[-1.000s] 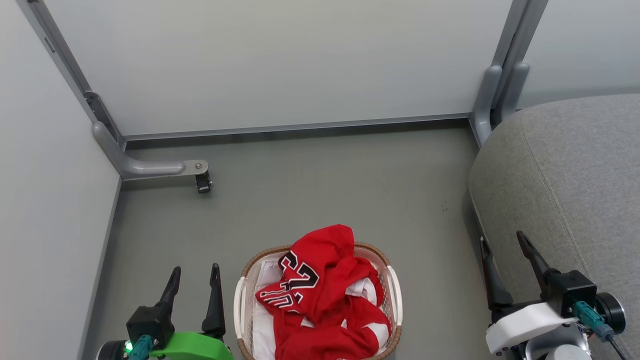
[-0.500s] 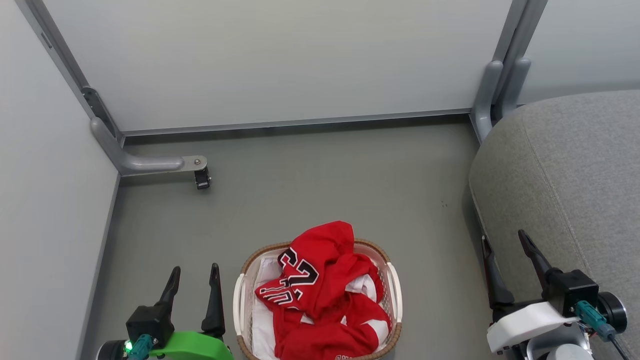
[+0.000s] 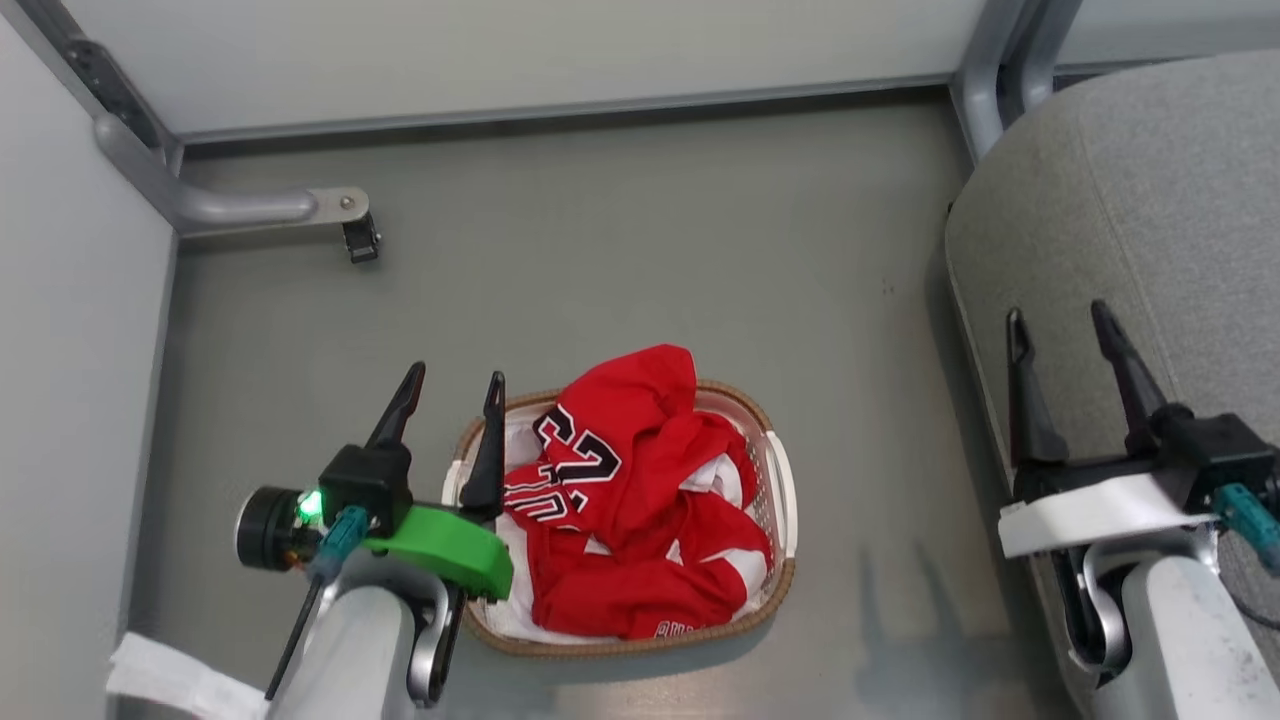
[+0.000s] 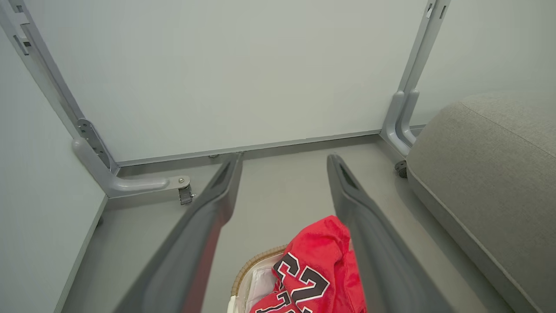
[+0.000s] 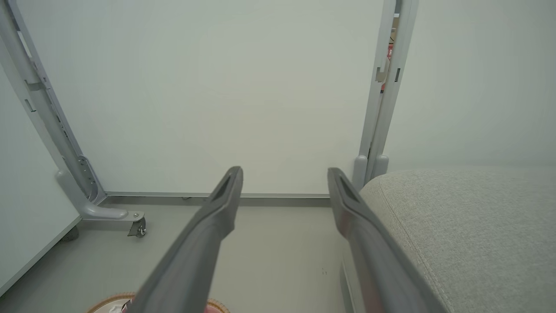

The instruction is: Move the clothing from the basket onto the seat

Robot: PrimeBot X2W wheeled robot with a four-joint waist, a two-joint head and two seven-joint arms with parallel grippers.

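Red-and-white sports clothing [image 3: 625, 500] heaped in oval white plastic basket with brown woven rim [image 3: 788, 572]. Left gripper [image 3: 457, 373], spread and empty, is nearer: clothing lies just to its right. Right gripper [image 3: 1058, 310], spread too, hovers by grey fabric seat [image 3: 1150, 200].

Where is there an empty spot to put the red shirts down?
The grey seat is bare across its top, beyond the right gripper. The floor between the basket and the back panel is bare, up to the caster foot at the left. It is crowded in the basket, heaped with red clothing, with the left gripper by its left rim.
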